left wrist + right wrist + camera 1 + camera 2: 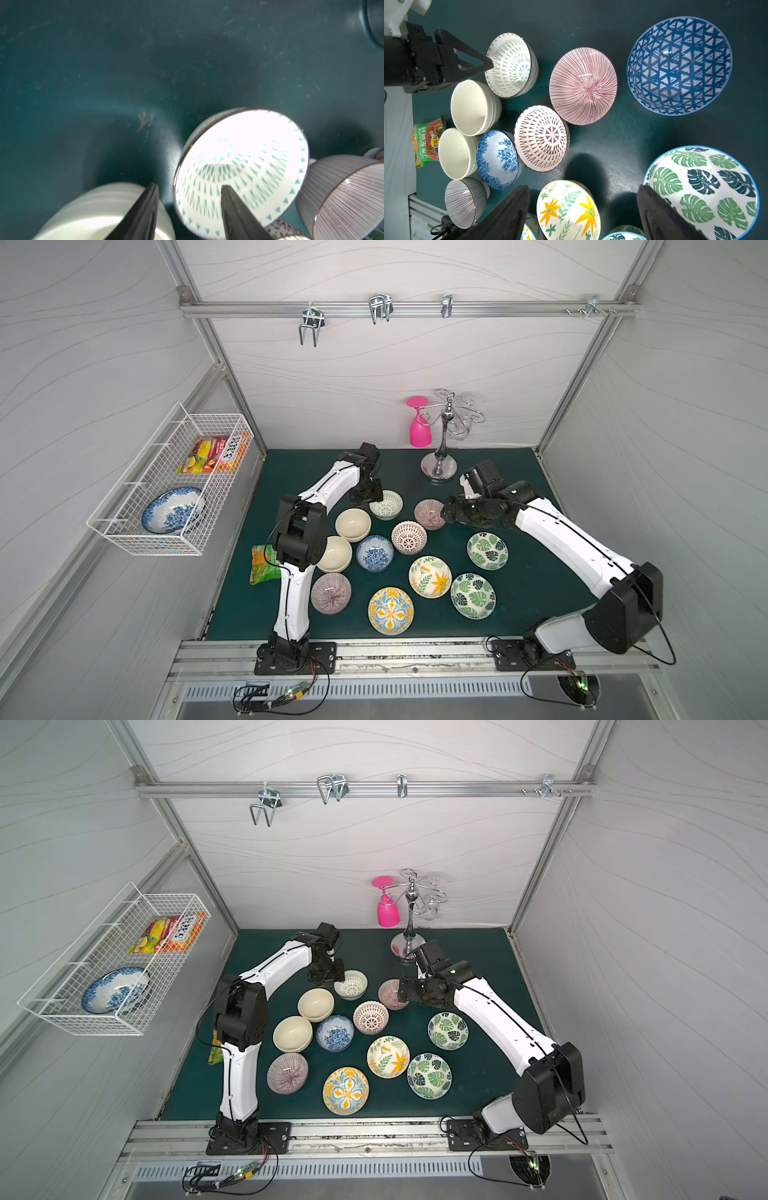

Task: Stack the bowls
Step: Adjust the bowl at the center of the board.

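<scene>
Plainly, the left pincer straddles the near rim of the teal-triangle bowl, one finger inside and one outside next to the cream bowl. Its jaws are half-wide and not yet pinching. That bowl stands at the cluster's back. The right pincer hangs wide and empty by the pink-striped bowl.

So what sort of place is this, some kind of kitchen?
Probably a robotics test booth dressed up like a kitchen: a left arm and right arm bolted to a metal rail, an aluminium frame around white walls, and bowls on a green mat.
</scene>
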You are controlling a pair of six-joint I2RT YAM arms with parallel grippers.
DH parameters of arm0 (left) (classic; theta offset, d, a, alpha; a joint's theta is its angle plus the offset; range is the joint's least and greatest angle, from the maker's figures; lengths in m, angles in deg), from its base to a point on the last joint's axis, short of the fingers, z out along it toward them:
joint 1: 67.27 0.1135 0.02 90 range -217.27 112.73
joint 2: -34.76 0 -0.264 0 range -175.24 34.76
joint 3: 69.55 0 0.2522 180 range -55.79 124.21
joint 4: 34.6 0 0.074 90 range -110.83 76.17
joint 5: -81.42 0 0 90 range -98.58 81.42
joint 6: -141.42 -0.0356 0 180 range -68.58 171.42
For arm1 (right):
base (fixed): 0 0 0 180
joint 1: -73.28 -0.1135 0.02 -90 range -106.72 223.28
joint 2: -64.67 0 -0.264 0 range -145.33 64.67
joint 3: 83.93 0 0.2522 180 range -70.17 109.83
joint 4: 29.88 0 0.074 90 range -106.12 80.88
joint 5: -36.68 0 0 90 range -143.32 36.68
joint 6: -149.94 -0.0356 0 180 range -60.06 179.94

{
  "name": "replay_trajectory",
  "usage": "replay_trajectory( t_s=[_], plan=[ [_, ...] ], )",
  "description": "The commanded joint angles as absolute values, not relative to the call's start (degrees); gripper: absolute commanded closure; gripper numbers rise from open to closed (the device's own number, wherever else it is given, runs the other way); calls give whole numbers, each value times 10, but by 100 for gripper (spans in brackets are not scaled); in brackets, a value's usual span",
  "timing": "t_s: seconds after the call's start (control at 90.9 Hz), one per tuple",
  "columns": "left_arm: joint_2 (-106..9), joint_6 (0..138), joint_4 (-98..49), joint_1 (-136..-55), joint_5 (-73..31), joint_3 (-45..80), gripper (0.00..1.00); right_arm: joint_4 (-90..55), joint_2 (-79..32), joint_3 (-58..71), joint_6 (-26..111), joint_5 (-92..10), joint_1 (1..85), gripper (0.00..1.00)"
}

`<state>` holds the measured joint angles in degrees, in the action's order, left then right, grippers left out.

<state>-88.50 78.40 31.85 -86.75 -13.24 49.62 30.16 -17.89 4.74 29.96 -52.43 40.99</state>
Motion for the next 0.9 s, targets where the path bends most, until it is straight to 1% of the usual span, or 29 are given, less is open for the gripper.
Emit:
replay_trajectory(
  t_s=[0.0, 0.066, 0.143, 0.286, 0.341, 0.495, 0.583, 0.649, 0.759, 0.891],
  plan=[
    [-907, 781, 305, -855, -122, 517, 50, 299, -164, 44, 298, -525, 407, 15],
    [-912, 776, 295, -855, -119, 517, 52, 296, -159, 31, 294, -529, 406, 15],
    [-913, 776, 284, -855, -120, 516, 56, 296, -157, 18, 287, -532, 406, 15],
    [-918, 774, 283, -854, -112, 520, 71, 298, -153, 3, 272, -530, 404, 18],
    [-920, 775, 282, -854, -112, 519, 74, 298, -150, -2, 266, -533, 401, 18],
    [-924, 776, 284, -854, -109, 521, 92, 295, -148, -14, 252, -542, 389, 20],
    [-917, 779, 286, -854, -93, 516, 98, 297, -150, -17, 243, -550, 379, 20],
    [-908, 783, 286, -854, -73, 511, 100, 293, -152, -22, 234, -552, 374, 20],
    [-891, 787, 279, -851, -63, 501, 100, 277, -159, -36, 214, -543, 373, 21],
    [-847, 795, 214, -851, -69, 426, 100, 258, -170, -41, 192, -532, 373, 22]
  ],
)
